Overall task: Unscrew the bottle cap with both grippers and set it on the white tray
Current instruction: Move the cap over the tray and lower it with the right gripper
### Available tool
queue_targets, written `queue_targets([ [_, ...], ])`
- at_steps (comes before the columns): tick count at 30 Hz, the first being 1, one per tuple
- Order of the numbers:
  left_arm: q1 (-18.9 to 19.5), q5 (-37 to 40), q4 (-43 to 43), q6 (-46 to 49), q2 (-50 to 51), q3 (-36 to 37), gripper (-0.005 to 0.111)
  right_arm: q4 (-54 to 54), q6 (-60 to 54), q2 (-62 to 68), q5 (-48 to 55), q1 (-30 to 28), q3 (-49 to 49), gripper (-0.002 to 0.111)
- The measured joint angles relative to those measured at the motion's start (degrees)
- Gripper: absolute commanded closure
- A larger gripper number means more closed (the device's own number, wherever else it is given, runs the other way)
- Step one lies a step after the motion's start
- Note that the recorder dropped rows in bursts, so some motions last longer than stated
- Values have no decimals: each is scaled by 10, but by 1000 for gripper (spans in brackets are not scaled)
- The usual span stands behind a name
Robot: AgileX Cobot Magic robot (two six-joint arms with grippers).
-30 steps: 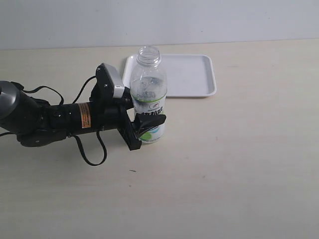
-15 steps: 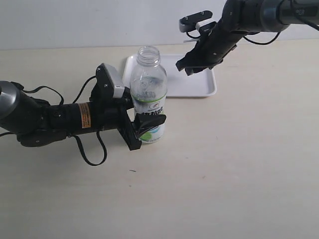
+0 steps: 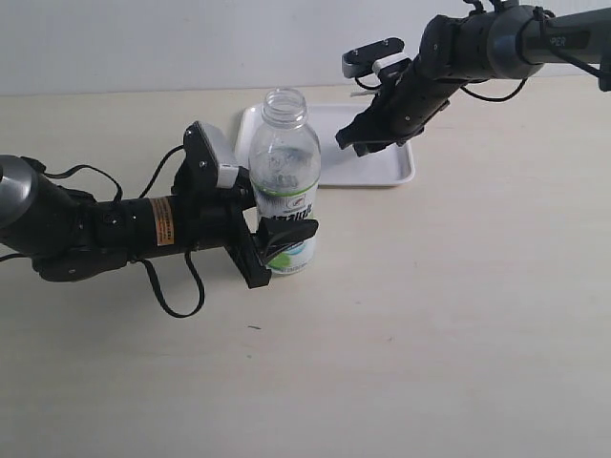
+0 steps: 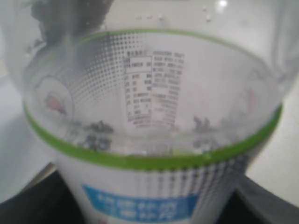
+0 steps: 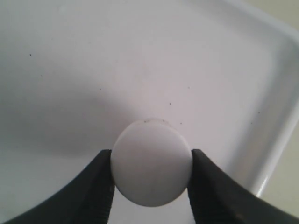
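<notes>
Left gripper [image 3: 277, 246] extends level from the frame's left edge, clamped on the one uncapped bottle [image 3: 284, 172] at centre. Right gripper [image 3: 351, 140] slopes down from the upper right, pinching the single bottle cap [image 5: 152, 161] over the one white tray [image 3: 382, 170] (contact with the tray cannot be told).

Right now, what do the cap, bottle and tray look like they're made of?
The bottle cap: opaque white, smooth matte top, likely plastic. The bottle: clear see-through wall with glints and a printed label, probably thin plastic. The white tray: smooth white with soft sheen and moulded rounded rim, apparently plastic.
</notes>
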Motion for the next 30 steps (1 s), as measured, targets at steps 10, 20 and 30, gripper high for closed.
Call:
queue_targets([
  [10,0,0,0,0,0,0,107,3,-6,15,-7,0,0,107],
  [20,0,0,0,0,0,0,107,3,-8,15,-8,0,0,35],
  [30,0,0,0,0,0,0,107,2,-14,-2,0,0,0,28],
])
